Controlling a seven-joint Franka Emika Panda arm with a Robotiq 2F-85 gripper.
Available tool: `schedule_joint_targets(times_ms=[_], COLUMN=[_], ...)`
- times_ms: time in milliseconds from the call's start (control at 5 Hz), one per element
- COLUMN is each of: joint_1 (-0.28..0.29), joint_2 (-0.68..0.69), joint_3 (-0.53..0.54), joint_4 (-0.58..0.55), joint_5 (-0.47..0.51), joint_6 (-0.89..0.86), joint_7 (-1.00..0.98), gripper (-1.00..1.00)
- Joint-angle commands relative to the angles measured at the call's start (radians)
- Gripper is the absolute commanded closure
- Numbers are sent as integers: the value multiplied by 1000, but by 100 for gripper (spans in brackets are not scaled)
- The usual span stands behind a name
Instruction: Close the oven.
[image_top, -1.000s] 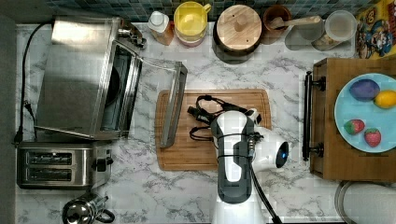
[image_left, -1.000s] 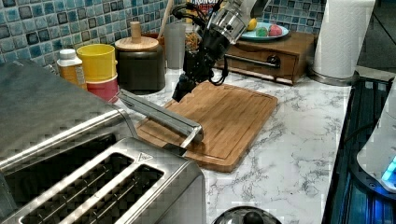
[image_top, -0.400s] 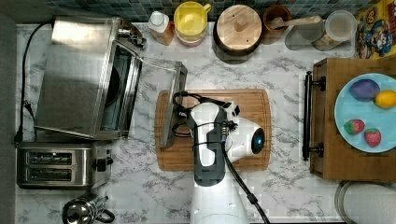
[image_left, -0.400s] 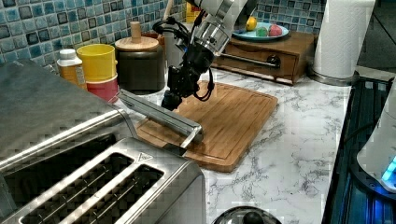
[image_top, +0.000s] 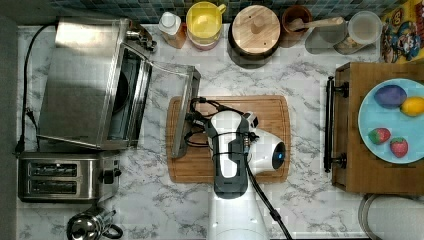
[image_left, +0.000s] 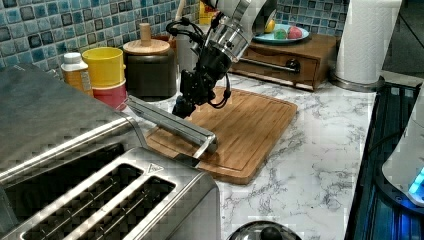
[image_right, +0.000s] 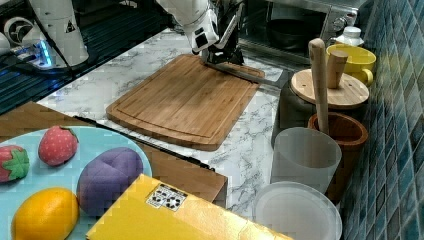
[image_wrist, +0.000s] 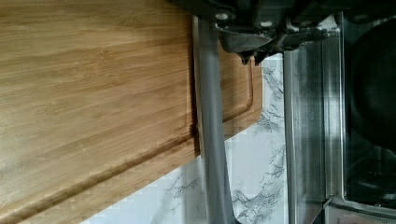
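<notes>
Oven (image_top: 87, 82) first, in the top view: it sits on the marble bench (image_top: 150, 200) toward the top view's left, just above the two-slot toaster (image_top: 62, 176), with its glass door dropped open so the bar handle (image_top: 184, 114) overhangs the cutting board (image_top: 280, 140). The tool (image_top: 192, 125) sits right at that handle, on the side away from the oven body.

In the left view, the door juts out low over the board (image_left: 250, 125), and the tool (image_left: 182, 106) comes down from above at the handle (image_left: 172, 122) near its middle; whether the fingers are spread or pinched I cannot tell.

In the right view, the tool (image_right: 222, 52) stands at the board's (image_right: 185, 100) far edge, against the handle, with the oven cavity (image_right: 290, 30) just behind.

In the wrist view, the handle (image_wrist: 212, 140) runs along the board's (image_wrist: 93, 93) edge, the open door glass (image_wrist: 308, 140) beside it.
</notes>
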Motion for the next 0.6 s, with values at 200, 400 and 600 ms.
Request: schedule_joint_targets(times_ms=[200,400,600], joint_1=[59,83,112], joint_2=[-88,-116,-162], joint_3=[83,114,146], joint_4=[140,165,190], joint_5=[-15,-38,-67], joint_6=[-99,-99,-60], joint_7=[-37,-3,35], gripper=[100,100,100])
